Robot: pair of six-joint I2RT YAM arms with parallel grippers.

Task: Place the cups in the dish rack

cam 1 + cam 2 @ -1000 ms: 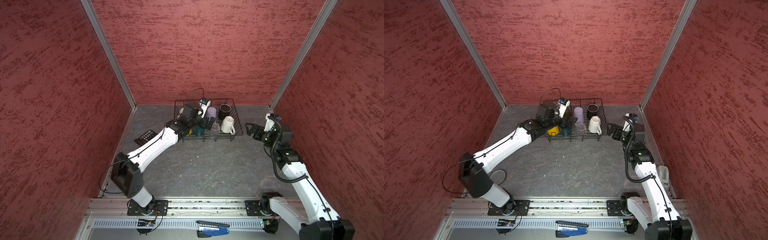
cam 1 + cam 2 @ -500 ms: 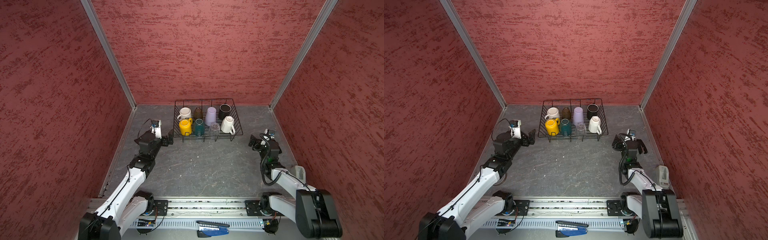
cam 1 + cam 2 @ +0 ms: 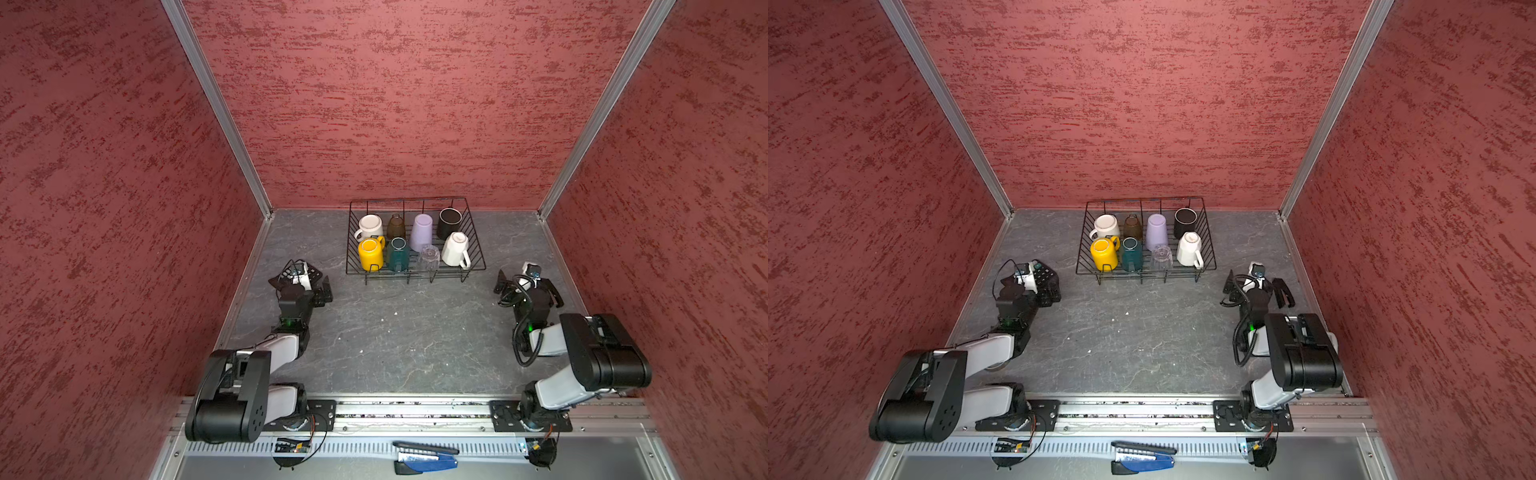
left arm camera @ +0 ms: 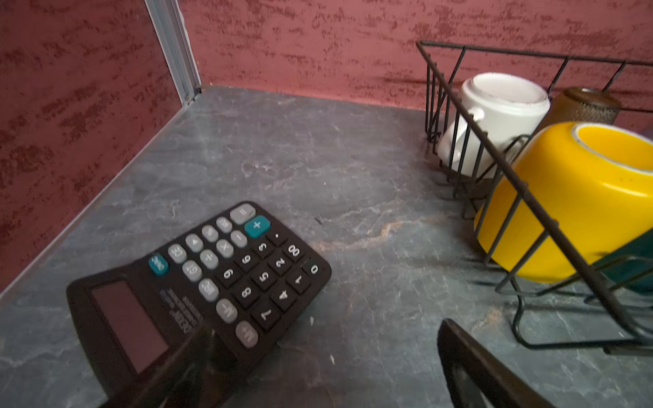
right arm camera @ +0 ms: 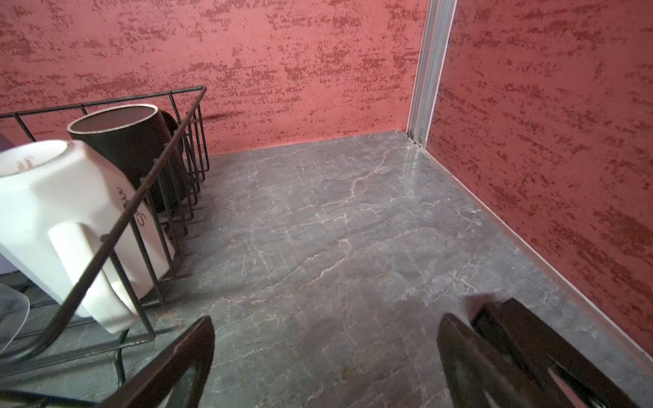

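Black wire forms the dish rack (image 3: 415, 271), which stands on the grey marbled surface (image 3: 399, 332) near the back wall. All eight cups sit inside it in two rows. Along the back are a white mug (image 3: 370, 226), an olive-brown tumbler (image 3: 395, 226), a lavender tumbler (image 3: 421, 232) and a black mug (image 3: 449, 222). Along the front are a yellow mug (image 3: 370, 252), a teal mug (image 3: 398, 254), a clear-glass tumbler (image 3: 429, 255) and a second white mug (image 3: 455, 248) with its handle toward the front. The yellow and both white mugs show their bases upward. The left claw (image 4: 325, 326) hangs low off the rack's left end, jaws spread wide and grasping nothing. One finger (image 4: 176, 367) overlaps a black calculator (image 4: 198, 282) lying on the surface; whether they touch is unclear. The right claw (image 5: 327, 319) sits low off the rack's right end, equally released and empty.
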